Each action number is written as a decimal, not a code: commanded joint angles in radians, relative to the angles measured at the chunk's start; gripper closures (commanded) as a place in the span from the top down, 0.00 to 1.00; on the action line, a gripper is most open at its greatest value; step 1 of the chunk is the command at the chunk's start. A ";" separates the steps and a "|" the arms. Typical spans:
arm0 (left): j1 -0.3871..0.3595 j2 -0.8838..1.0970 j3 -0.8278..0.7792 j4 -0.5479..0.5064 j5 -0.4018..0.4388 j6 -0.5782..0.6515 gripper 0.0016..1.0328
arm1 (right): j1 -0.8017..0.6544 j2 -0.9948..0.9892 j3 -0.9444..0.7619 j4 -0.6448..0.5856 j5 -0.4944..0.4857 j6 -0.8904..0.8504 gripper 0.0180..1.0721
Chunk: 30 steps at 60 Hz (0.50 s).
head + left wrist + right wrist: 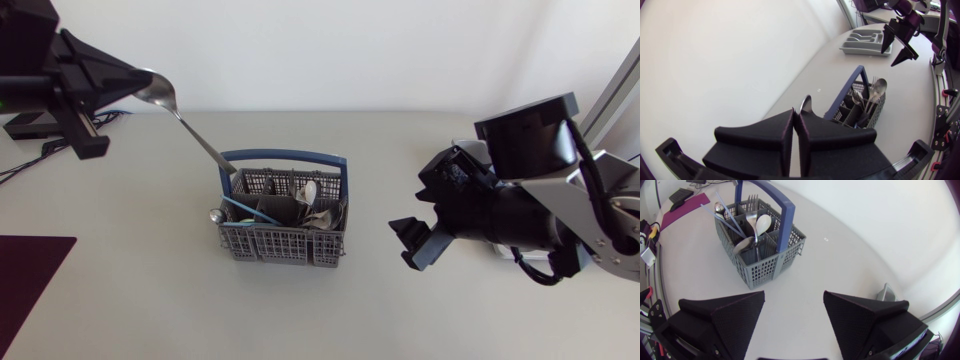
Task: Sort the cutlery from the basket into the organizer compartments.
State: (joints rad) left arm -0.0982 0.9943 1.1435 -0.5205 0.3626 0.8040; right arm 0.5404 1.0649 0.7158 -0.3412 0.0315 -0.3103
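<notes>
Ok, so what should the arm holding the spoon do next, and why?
Probably lift the spoon a little higher. The left end effector is shut on it near the bowl, but the handle's tip looks level with the basket rim and could catch. The organizer waits well beyond the basket.

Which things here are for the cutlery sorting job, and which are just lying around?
For the job:
- basket
- cutlery in it
- spoon, held by the left gripper
- organizer
- right gripper, open and holding nothing

Just lying about:
- purple mat
</notes>
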 commanded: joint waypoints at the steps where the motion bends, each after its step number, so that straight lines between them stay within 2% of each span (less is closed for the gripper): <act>1: 0.011 -0.022 0.065 -0.007 -0.005 -0.045 0.03 | 0.030 -0.026 0.008 -0.015 0.015 0.034 0.80; 5: 0.003 -0.026 0.073 -0.010 -0.028 -0.117 0.03 | 0.061 -0.043 0.022 -0.015 0.025 0.045 0.80; 12: -0.058 -0.008 0.075 -0.030 -0.071 -0.249 0.03 | 0.110 -0.056 0.037 0.005 0.050 0.063 0.80; 25: -0.144 0.053 0.059 -0.042 -0.076 -0.539 0.03 | 0.219 -0.045 0.088 0.068 0.122 0.076 0.80; 30: -0.152 0.081 0.070 -0.052 -0.076 -0.612 0.03 | 0.247 -0.017 0.103 0.094 0.136 0.076 0.80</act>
State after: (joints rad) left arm -0.2371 1.0470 1.1923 -0.5709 0.2859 0.3042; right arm 0.7605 1.0222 0.7864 -0.2726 0.1478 -0.2596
